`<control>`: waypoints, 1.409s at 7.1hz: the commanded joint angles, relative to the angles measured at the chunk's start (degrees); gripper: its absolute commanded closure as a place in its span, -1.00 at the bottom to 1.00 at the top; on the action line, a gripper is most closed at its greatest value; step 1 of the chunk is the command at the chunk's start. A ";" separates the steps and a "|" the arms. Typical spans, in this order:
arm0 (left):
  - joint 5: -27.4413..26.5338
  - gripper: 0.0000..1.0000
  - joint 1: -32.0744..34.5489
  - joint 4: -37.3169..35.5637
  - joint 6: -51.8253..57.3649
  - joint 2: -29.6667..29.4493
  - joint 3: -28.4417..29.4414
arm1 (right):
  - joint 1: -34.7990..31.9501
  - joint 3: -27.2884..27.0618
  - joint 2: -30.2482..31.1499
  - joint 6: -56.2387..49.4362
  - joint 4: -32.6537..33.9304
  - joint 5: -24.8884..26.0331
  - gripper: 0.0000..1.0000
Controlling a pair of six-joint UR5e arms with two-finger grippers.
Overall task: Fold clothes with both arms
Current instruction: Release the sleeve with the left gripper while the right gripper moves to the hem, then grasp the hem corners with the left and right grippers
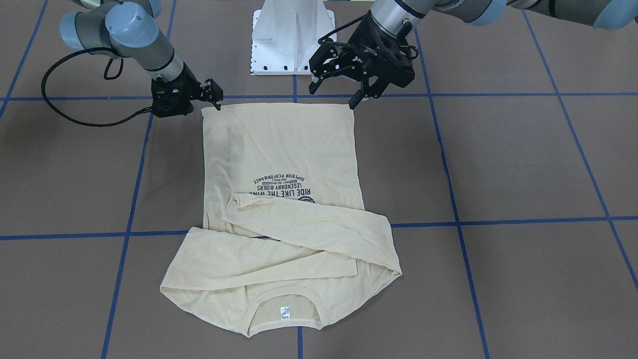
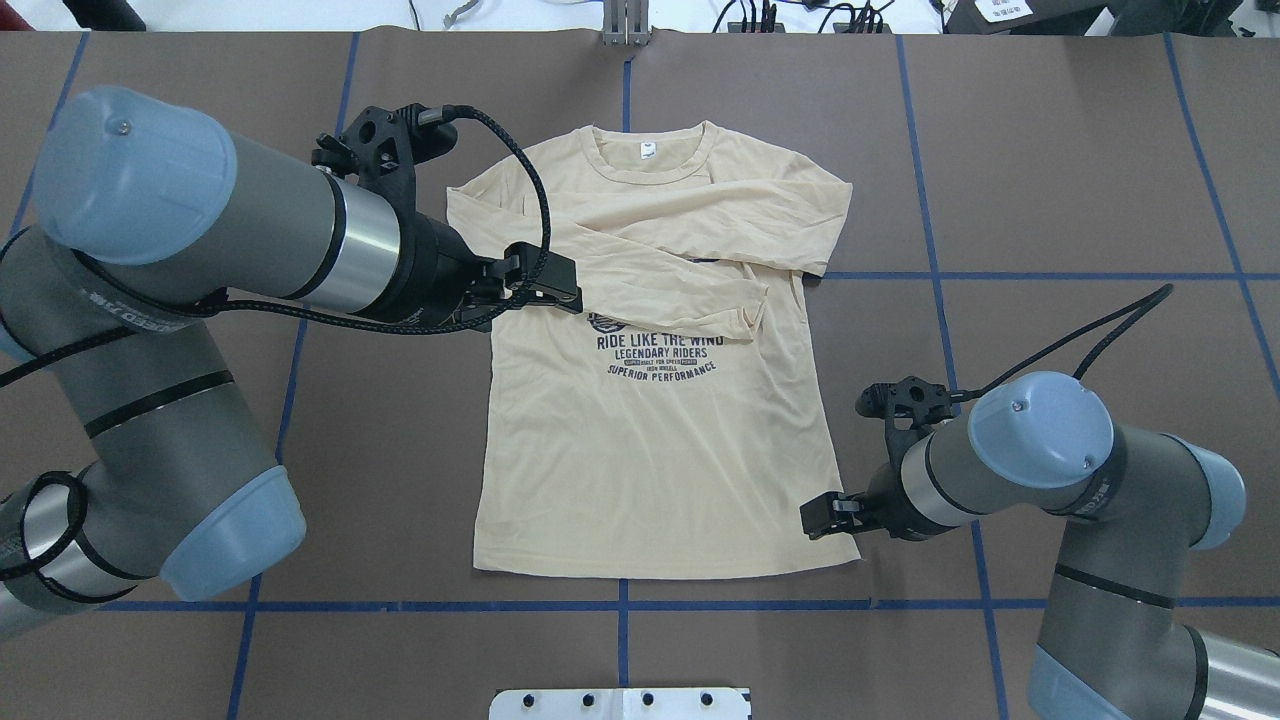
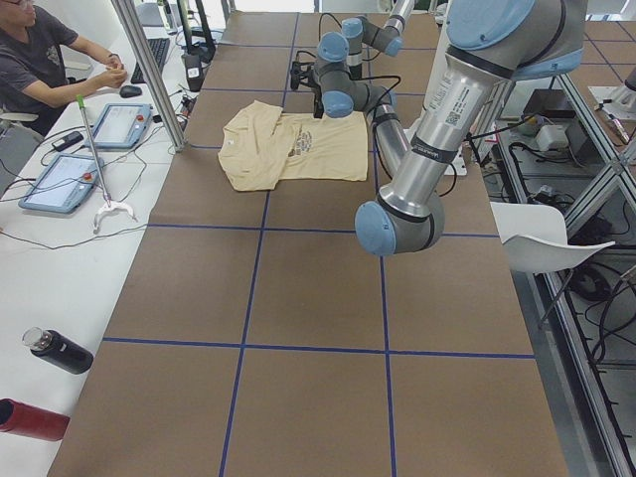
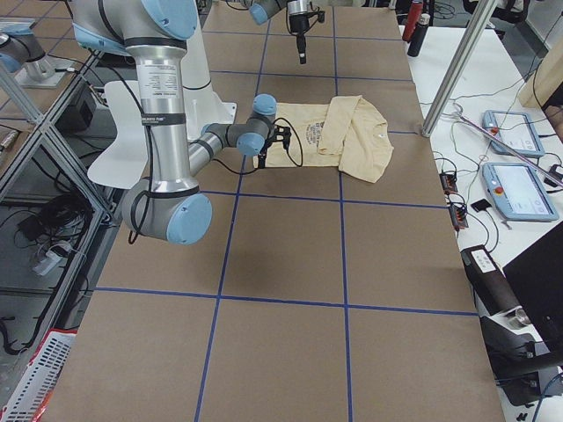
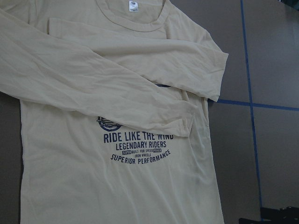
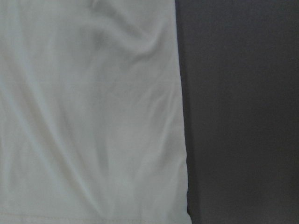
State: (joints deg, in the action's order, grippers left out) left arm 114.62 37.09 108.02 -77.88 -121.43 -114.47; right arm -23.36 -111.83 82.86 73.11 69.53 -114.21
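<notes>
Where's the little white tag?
In the overhead view, the tag sits inside the shirt's collar at top centre, just above the folded sleeves.

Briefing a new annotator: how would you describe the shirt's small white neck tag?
On the brown table lies a pale cream long-sleeved T-shirt. Its round collar lies farthest from the robot; inside sits the small white tag, the fabric's only white patch.

— How many garments on the tabletop [image 1: 498,149]?
— 1 T-shirt [image 2: 650,470].
— Arms?
— 2: the left arm [image 2: 200,220] and the right arm [image 2: 1040,440], either side of the T-shirt.
— Beyond the T-shirt?
— 1 white base [image 1: 291,35], 2 screen pendants [image 3: 124,124] [image 3: 60,182], 2 bottles [image 3: 58,351] [image 3: 30,417], 1 person [image 3: 40,60].
</notes>
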 commanded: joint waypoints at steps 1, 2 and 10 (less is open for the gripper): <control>-0.10 -0.98 0.00 -0.01 0.00 0.06 -0.05 | 1.73 1.87 -0.68 0.37 0.00 0.13 -0.96; -0.10 -0.98 0.00 -0.01 0.09 0.06 -0.05 | 1.74 1.79 -0.33 0.37 0.00 0.13 -0.78; -0.10 -0.98 0.09 -0.01 0.09 0.06 0.04 | 1.91 2.05 -0.42 0.63 0.35 -0.40 0.85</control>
State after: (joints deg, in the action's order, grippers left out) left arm 114.52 37.11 108.02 -77.78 -121.45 -114.43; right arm -21.49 -109.62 82.49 73.67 69.87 -114.65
